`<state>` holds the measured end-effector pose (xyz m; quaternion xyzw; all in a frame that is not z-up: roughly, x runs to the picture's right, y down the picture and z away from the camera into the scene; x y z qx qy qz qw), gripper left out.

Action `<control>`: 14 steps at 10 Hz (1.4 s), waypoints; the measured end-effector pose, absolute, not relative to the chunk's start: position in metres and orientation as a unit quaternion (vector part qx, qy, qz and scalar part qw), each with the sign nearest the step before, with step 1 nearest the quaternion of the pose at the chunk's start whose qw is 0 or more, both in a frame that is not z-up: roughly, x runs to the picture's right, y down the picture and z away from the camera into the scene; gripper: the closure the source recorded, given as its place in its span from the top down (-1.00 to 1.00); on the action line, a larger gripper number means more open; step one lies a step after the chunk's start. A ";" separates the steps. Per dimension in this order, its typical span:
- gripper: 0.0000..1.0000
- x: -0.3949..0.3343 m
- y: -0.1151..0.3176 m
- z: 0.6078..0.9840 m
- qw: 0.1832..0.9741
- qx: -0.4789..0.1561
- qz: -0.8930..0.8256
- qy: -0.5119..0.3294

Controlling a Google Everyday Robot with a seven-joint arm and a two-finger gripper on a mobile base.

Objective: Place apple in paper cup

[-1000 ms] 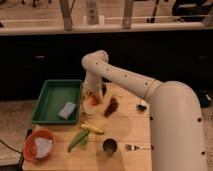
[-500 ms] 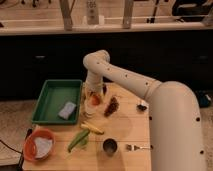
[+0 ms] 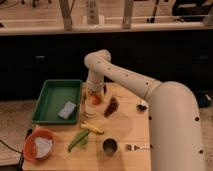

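My gripper point(image 3: 94, 94) hangs at the left side of the wooden table, pointing down from the white arm. It is opening around the apple point(image 3: 95, 99), a small orange-red fruit at its tip. The paper cup point(image 3: 89, 110), small and pale, stands on the table directly under the apple and a little to its left. The apple sits just above the cup's rim; whether it touches the cup cannot be told.
A green tray point(image 3: 50, 95) with a grey-blue sponge point(image 3: 66, 110) lies left of the cup. A dark red-brown cluster point(image 3: 112, 106) is right of it. In front lie a banana point(image 3: 93, 128), a green vegetable point(image 3: 77, 141), a dark metal cup point(image 3: 109, 146), a fork point(image 3: 138, 147) and an orange bowl point(image 3: 40, 146).
The gripper with the apple has stayed over the paper cup, shifting only slightly lower and starting to open. Nothing else has moved.
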<state>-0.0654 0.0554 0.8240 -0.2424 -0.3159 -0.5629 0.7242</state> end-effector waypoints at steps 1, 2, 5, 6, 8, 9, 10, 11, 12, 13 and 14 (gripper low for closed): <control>0.25 -0.066 0.056 0.823 0.723 -0.241 -0.564 -0.317; 0.47 -0.067 0.056 0.821 0.722 -0.241 -0.565 -0.318; 0.60 -0.069 0.057 0.819 0.722 -0.237 -0.567 -0.319; 0.60 -0.070 0.057 0.819 0.722 -0.236 -0.567 -0.320; 0.60 -0.071 0.057 0.817 0.722 -0.234 -0.568 -0.320; 0.60 -0.071 0.057 0.816 0.722 -0.233 -0.568 -0.319; 0.60 -0.071 0.057 0.815 0.722 -0.232 -0.569 -0.319; 0.60 -0.072 0.056 0.814 0.722 -0.230 -0.570 -0.318; 0.60 -0.073 0.055 0.814 0.722 -0.228 -0.571 -0.317; 0.60 -0.074 0.052 0.814 0.721 -0.225 -0.573 -0.317; 0.60 -0.075 0.049 0.815 0.720 -0.221 -0.577 -0.317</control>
